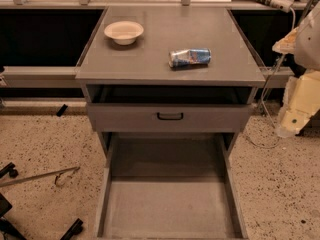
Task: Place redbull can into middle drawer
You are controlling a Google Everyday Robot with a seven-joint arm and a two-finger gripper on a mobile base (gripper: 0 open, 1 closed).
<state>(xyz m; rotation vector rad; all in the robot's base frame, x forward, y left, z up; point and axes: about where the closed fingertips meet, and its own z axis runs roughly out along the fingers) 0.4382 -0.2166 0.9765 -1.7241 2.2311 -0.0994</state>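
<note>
The redbull can [189,57] lies on its side on the grey cabinet top [170,29], right of centre and near the front edge. The middle drawer [170,206] is pulled out wide below it, with a bare flat floor and thin low side walls. My arm is at the right edge of the view, and its cream gripper [291,121] hangs beside the cabinet's right side, to the right of and higher than the can. It is apart from both the can and the drawer, and nothing shows in it.
A cream round bowl [123,32] stands on the cabinet top at the back left. A shut grey drawer front with a small black handle [170,116] sits above the open drawer. Black chair legs [10,219] and a thin rod [40,176] lie on the speckled floor at left.
</note>
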